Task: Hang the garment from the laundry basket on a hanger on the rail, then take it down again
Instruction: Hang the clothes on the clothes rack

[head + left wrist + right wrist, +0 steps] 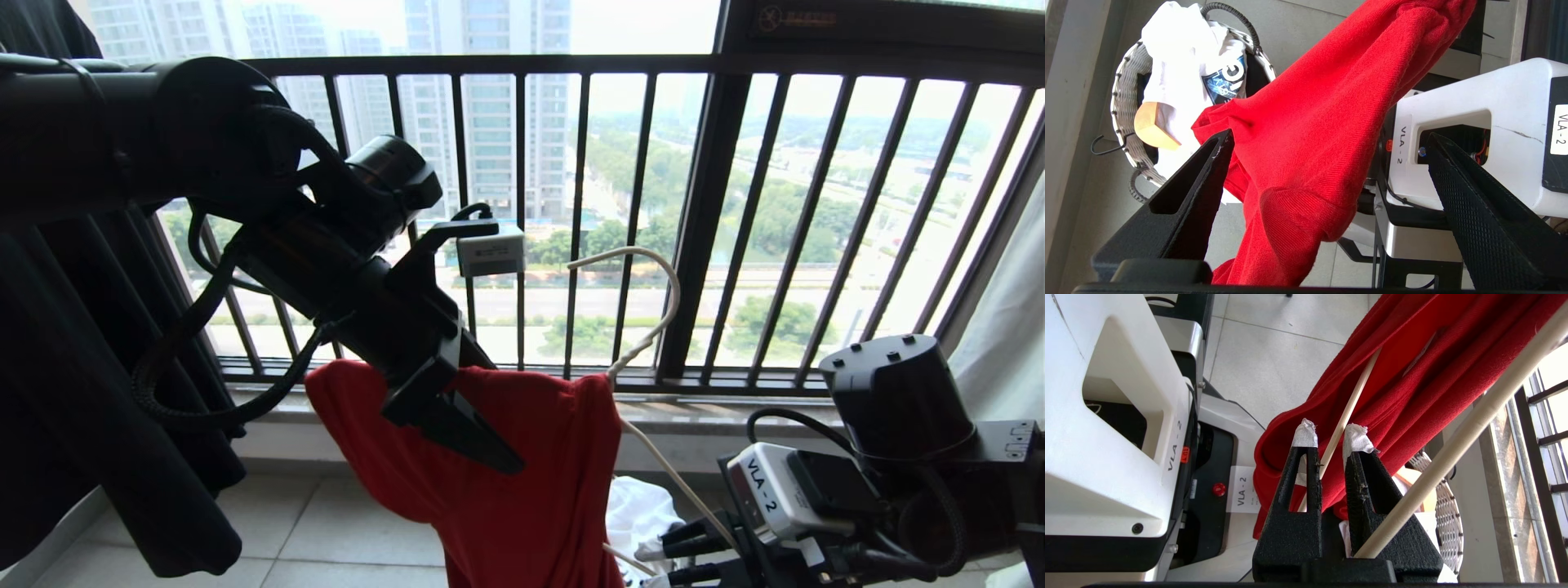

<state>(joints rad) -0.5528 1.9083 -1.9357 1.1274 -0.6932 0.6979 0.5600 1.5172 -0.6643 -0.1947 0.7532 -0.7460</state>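
The red garment (522, 457) is draped over the white wire hanger (665, 302), whose hook stands free in the air in front of the window. My left gripper (490, 425) reaches down over the garment's shoulder, open wide; in its wrist view a red sleeve (1306, 212) hangs between the spread fingers (1208, 171) without being pinched. My right gripper (1331, 437) is low at the right, shut on the hanger's thin lower bar (1347, 408), with red cloth (1412, 375) beyond its taped tips. The laundry basket (1122, 106) sits on the floor below. The rail is out of view.
A white graphic-print shirt (1175, 53) and a wooden hanger (1153, 126) lie in the basket. A black curtain (82, 367) hangs at the far left. The dark barred window railing (571, 204) runs behind. My white base casing (1474, 102) is close under the arms.
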